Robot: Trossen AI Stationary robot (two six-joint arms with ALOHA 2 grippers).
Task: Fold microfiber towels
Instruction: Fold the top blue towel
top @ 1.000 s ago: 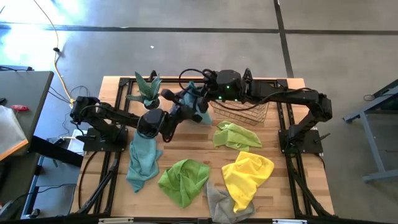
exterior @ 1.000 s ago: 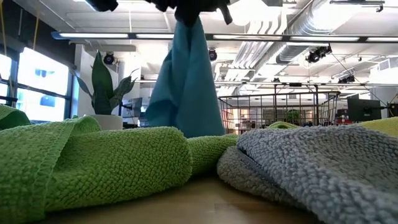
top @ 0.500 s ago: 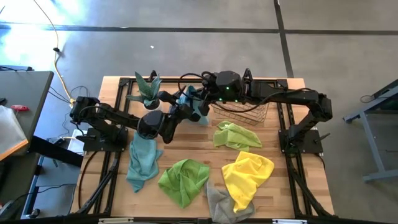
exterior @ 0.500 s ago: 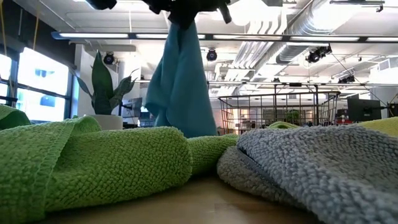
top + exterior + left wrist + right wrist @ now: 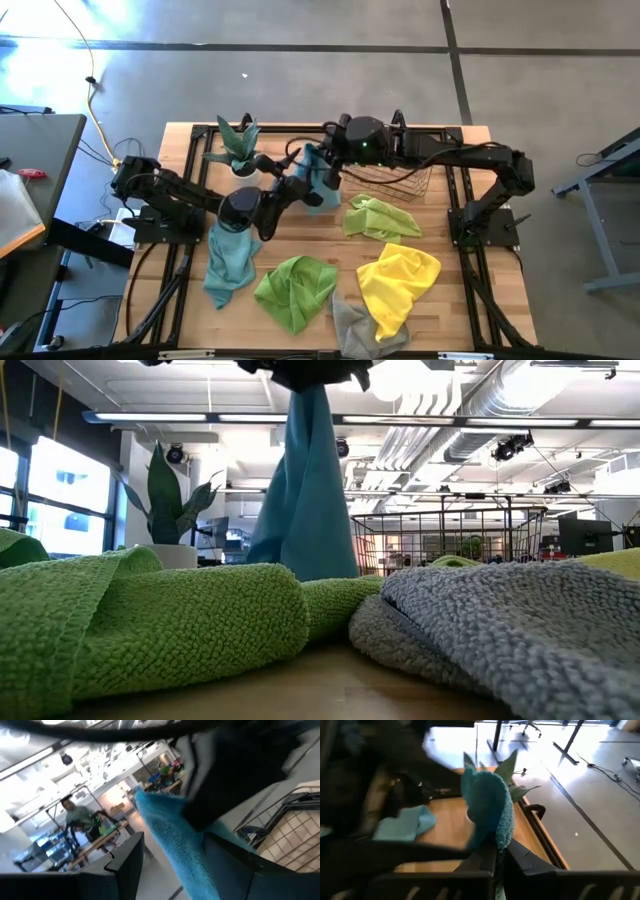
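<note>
1. Right gripper (image 5: pixel 322 172) is clamped on a teal towel (image 5: pixel 318 180), which I'm holding up above the far side of the desk (image 5: pixel 452 310); my left gripper (image 5: pixel 297 186) is about half open just beside it, holding nothing.
2. Nearest the front edge lie the grey towel (image 5: pixel 352 328), a yellow towel (image 5: pixel 398 282) and a green towel (image 5: pixel 295 290), all crumpled.
3. Farther back, a second teal towel (image 5: pixel 230 255) and a second green towel (image 5: pixel 378 217) sit rumpled too.
4. I judge nothing folded yet: all six remain.
5. My raised cloth hangs limp in loose vertical pleats.
</note>
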